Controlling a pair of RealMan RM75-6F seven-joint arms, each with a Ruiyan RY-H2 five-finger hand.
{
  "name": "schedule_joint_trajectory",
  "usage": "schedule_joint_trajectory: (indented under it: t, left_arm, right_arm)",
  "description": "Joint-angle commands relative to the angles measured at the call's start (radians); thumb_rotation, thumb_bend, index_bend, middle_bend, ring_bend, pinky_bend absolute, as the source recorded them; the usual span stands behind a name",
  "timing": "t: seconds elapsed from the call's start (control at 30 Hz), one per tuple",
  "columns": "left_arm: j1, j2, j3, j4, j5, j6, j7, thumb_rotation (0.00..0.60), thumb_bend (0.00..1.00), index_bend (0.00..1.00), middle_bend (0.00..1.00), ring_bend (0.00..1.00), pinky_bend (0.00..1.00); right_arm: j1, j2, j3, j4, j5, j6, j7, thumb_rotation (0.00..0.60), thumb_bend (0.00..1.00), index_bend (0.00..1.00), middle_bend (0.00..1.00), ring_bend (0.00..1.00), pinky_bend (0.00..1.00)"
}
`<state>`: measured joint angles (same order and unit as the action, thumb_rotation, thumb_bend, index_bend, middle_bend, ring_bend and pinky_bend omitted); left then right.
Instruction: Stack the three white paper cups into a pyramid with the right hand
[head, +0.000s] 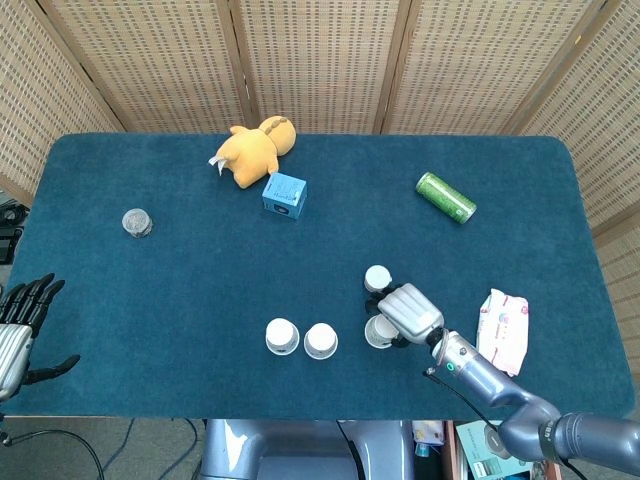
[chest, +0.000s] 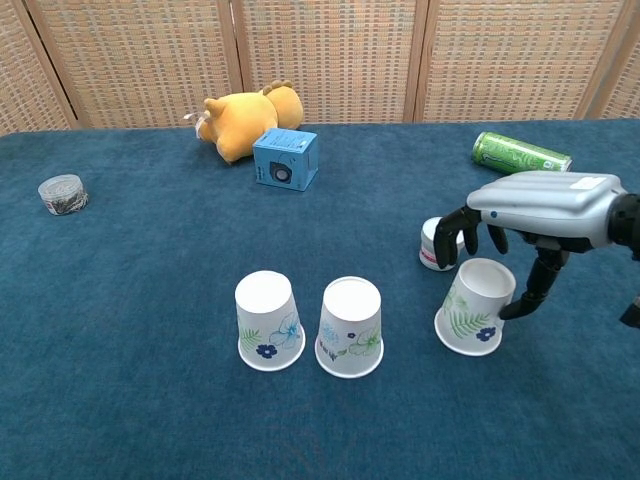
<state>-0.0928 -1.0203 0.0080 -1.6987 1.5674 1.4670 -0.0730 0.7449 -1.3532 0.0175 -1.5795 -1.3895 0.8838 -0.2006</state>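
Observation:
Three white paper cups with floral prints stand upside down near the table's front edge. The left cup and the middle cup stand side by side. The right cup stands apart and tilts slightly. My right hand arches over the right cup, its fingers curled down at the cup's far left and its thumb at the cup's right side. Whether it touches the cup is unclear. My left hand hovers over the table's left edge, fingers spread, holding nothing.
A small white tub stands just behind the right cup, under the fingers. A green can lies at the back right, and a wipes pack lies right of the hand. A yellow plush, a blue box and a round tin lie further off.

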Motion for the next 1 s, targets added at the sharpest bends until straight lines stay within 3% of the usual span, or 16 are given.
schedule_joint_trajectory:
  t: [0.03,0.6,1.0]
  left_arm:
    - [-0.001,0.000,0.000,-0.002,-0.001,-0.002,0.001,0.600,0.18,0.00,0.00,0.00,0.00]
    - [0.003,0.001,0.003,-0.004,0.007,0.006,-0.002,0.600,0.18,0.00,0.00,0.00,0.00]
    - [0.000,0.004,0.002,-0.006,0.003,0.001,-0.008,0.600,0.18,0.00,0.00,0.00,0.00]
  right_arm:
    - [-0.003,-0.002,-0.001,0.008,-0.015,0.002,0.017,0.600,0.29,0.44,0.49,0.43,0.57]
    - [-0.021,0.007,0.005,0.003,-0.054,0.029,0.045,0.600,0.44,0.51,0.54,0.48,0.62]
    - [-0.004,0.172,0.065,-0.248,-0.155,0.103,0.036,0.600,0.47,0.51,0.55,0.48,0.62]
